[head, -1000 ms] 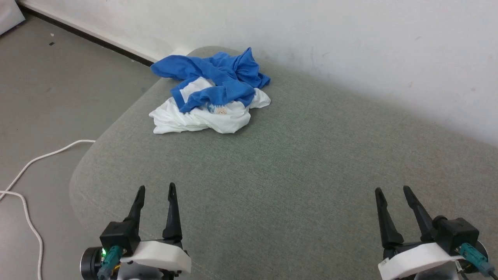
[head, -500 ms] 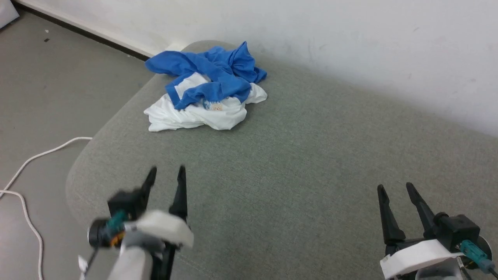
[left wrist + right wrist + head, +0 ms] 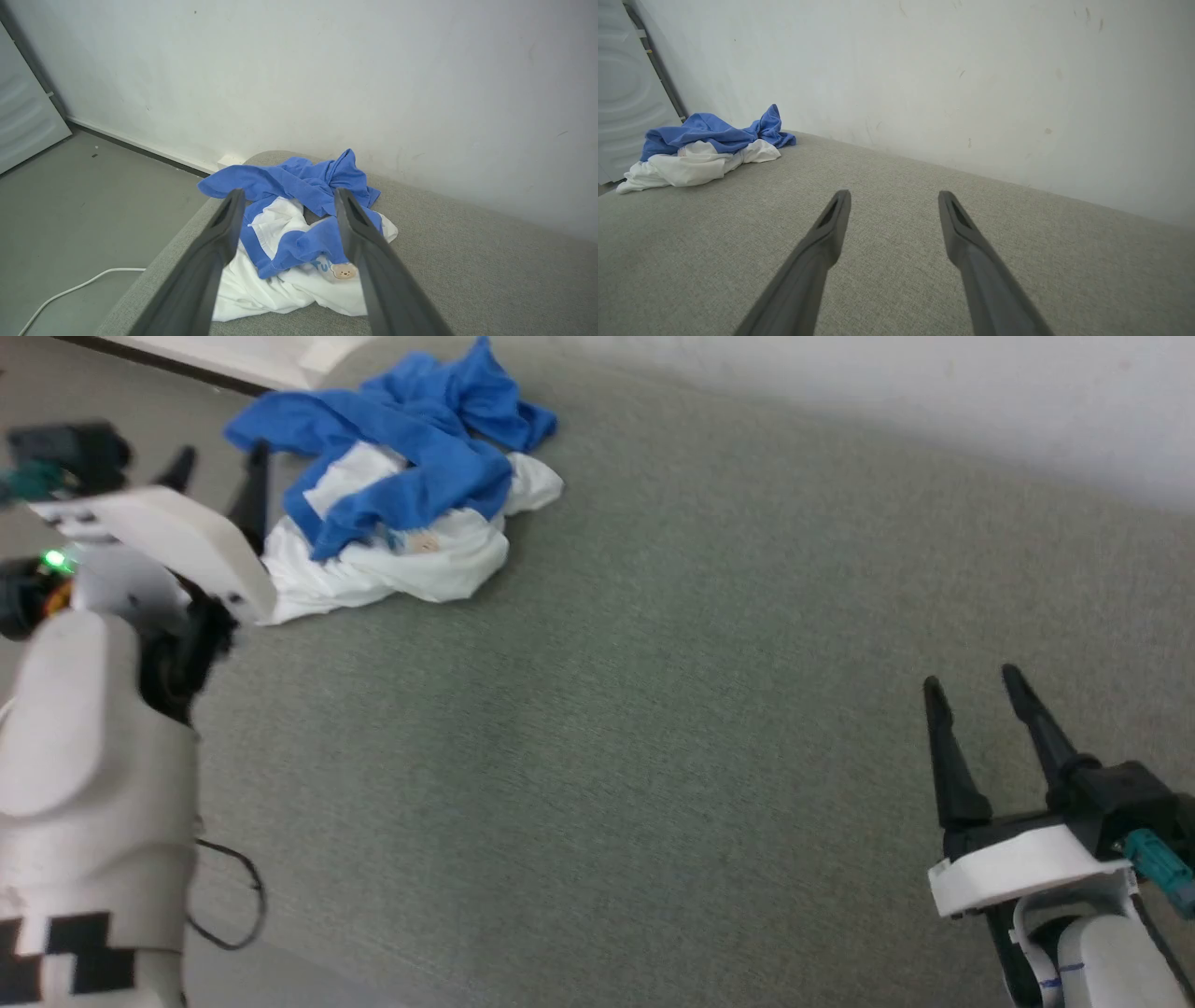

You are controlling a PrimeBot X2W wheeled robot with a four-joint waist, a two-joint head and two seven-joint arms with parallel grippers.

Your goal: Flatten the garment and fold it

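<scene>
The garment (image 3: 401, 513) lies crumpled at the far left corner of the grey cushioned surface (image 3: 653, 709), blue sleeves bunched over the white body, a small bear print (image 3: 345, 270) showing. My left gripper (image 3: 217, 462) is open and raised, just left of the heap, not touching it; in the left wrist view its fingers (image 3: 219, 242) frame the garment (image 3: 299, 219) ahead. My right gripper (image 3: 971, 686) is open and empty near the front right, far from the cloth. The right wrist view has the garment (image 3: 700, 149) far off to its left.
A white wall (image 3: 934, 392) runs along the surface's far edge. Grey floor (image 3: 84, 224) with a white cable (image 3: 74, 289) lies off the left end. A pale panel (image 3: 23, 121) stands at the far left. A thin black cable (image 3: 238, 905) hangs by my left forearm.
My left arm has risen and reached forward to the garment's left side. The head camera has tilted, shifting the whole scene. My right gripper has moved slightly forward, still open.
</scene>
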